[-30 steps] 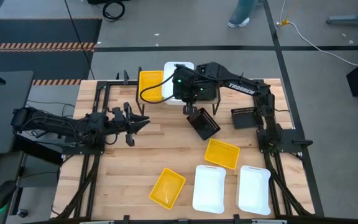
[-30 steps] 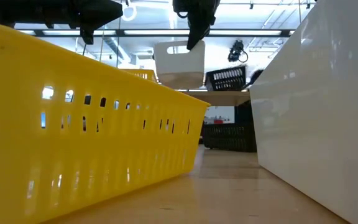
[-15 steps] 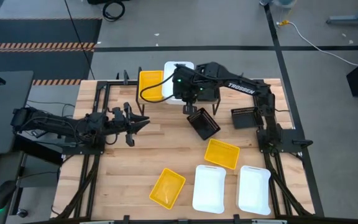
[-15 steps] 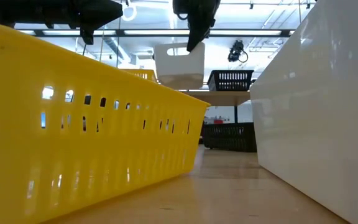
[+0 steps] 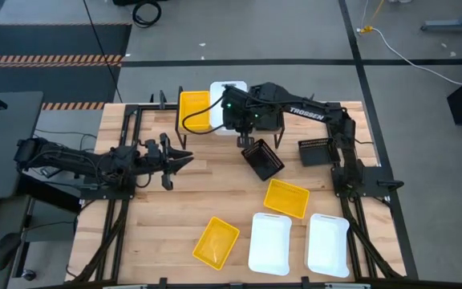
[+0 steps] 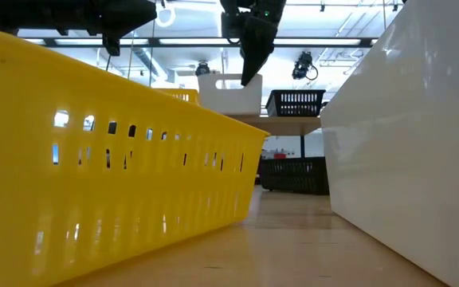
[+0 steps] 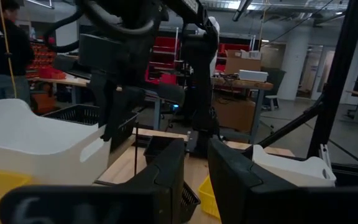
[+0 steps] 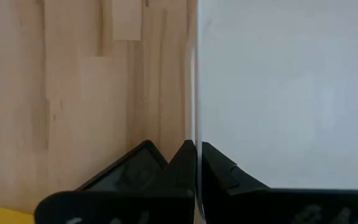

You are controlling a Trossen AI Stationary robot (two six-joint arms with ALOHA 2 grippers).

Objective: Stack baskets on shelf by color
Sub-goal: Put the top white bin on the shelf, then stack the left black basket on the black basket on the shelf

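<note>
The left gripper [image 5: 181, 159] hovered over the bench [image 5: 175, 217] at its left side, fingers [image 7: 166, 171] spread apart and empty. To its right, on the shelf [image 5: 257, 135], a yellow basket [image 5: 192, 109] sat beside the white basket [image 5: 223, 100]. The right gripper [image 5: 237, 120] was above that white basket, its fingers [image 8: 166, 163] pinched on the basket's thin wall [image 8: 194, 93], one on either side.

Light is glancing off the glossy, smooth plastic of the white baskets [image 5: 269, 243] and slotted yellow basket [image 6: 110, 151], while the matt, grained wood tabletop [image 5: 183, 201] is lying beneath a black mesh basket [image 5: 263, 159].
</note>
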